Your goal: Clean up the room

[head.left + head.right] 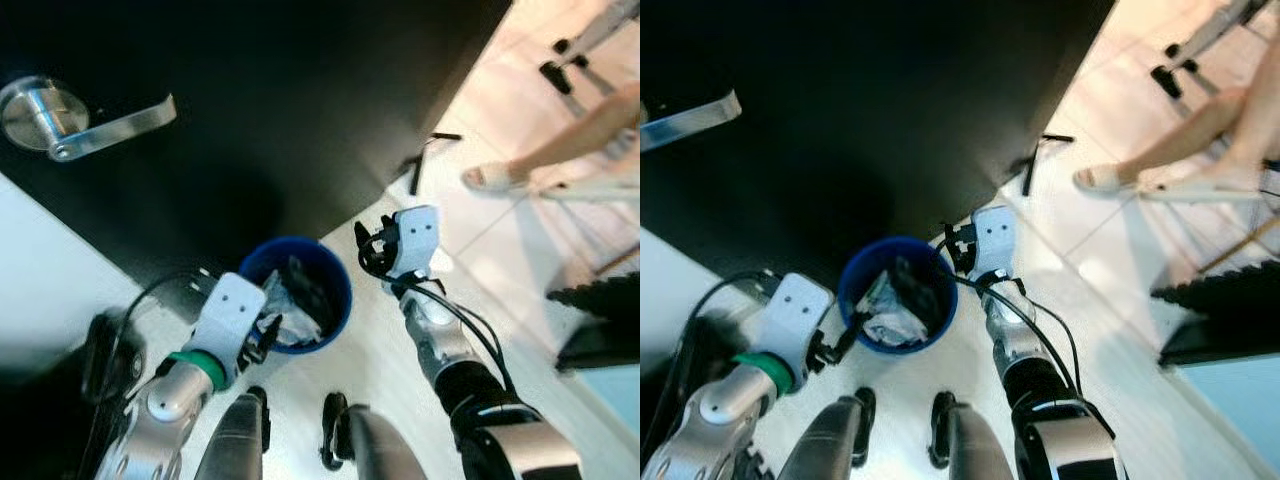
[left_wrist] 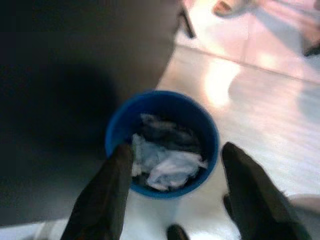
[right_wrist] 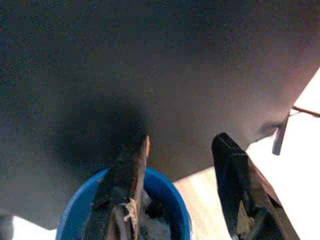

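Rubbish already sits in the blue bin (image 1: 296, 296): crumpled white paper (image 2: 167, 167) and something dark, so that part looks done; what remains elsewhere I cannot judge. The bin stands upright on the pale floor (image 1: 380, 350) just before the black door (image 1: 260, 120), mouth up, long axis vertical. Left gripper (image 2: 175, 200) hovers over it, spread and empty; right gripper (image 3: 180, 195), just right of the rim, likewise parted and empty.

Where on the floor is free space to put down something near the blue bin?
Bare floor lies between the blue bin and the person's foot, right of the right gripper. It is crowded around the bin: black door behind, left gripper beside.
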`<state>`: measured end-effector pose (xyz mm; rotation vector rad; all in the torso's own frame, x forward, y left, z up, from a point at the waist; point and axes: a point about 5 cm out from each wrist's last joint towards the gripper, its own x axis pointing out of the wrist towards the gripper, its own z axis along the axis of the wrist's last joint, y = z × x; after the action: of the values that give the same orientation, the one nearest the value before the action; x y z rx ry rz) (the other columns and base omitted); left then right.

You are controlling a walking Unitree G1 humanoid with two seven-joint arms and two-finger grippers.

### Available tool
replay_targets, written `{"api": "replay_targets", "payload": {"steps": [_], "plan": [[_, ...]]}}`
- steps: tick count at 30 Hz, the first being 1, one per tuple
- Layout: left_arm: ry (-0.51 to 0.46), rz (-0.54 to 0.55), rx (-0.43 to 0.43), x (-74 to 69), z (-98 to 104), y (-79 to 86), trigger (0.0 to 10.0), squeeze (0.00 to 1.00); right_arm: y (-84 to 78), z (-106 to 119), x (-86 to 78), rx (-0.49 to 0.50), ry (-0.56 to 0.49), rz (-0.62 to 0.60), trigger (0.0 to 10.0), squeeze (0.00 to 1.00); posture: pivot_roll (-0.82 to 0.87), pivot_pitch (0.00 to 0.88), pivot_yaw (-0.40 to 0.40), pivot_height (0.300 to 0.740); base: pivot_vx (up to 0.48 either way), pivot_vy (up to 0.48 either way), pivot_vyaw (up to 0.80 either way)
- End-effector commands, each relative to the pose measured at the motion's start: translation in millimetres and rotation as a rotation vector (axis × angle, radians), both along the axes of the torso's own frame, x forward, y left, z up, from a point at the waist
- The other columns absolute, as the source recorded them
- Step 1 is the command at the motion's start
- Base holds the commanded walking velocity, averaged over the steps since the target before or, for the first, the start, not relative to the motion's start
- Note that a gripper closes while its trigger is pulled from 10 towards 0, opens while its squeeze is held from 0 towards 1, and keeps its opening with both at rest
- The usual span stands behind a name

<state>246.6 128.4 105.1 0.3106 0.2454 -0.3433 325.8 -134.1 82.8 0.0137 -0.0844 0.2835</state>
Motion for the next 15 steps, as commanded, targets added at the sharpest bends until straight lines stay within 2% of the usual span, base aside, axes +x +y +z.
{"api": "replay_targets", "payload": {"steps": [1,3,6,15], "plan": [[0.018,0.003,0.01,-0.6,-10,0.0,10.0,0.0,-0.4,-5,-5.4,0.016,0.021,0.015,10.0,0.0,0.04,0.078,0.014,0.734,0.0,0.0,0.0],[0.009,-0.008,0.01,7.9,-13,-2.1,10.0,0.0,-3.9,-10,-15.0,0.027,0.03,0.033,10.0,0.0,0.03,0.064,0.017,0.734,0.0,0.0,0.0],[0.004,-0.022,0.012,12.1,-13,-3.7,10.0,0.0,-5.8,-11,-20.2,0.036,0.036,0.045,10.0,0.0,0.02,0.061,0.018,0.734,0.0,0.0,0.0],[-0.013,-0.028,0.009,18.3,-18,-4.5,10.0,0.0,-6.8,-11,-22.3,0.039,0.035,0.05,10.0,0.0,0.02,0.061,0.018,0.734,0.0,0.0,0.0]]}}
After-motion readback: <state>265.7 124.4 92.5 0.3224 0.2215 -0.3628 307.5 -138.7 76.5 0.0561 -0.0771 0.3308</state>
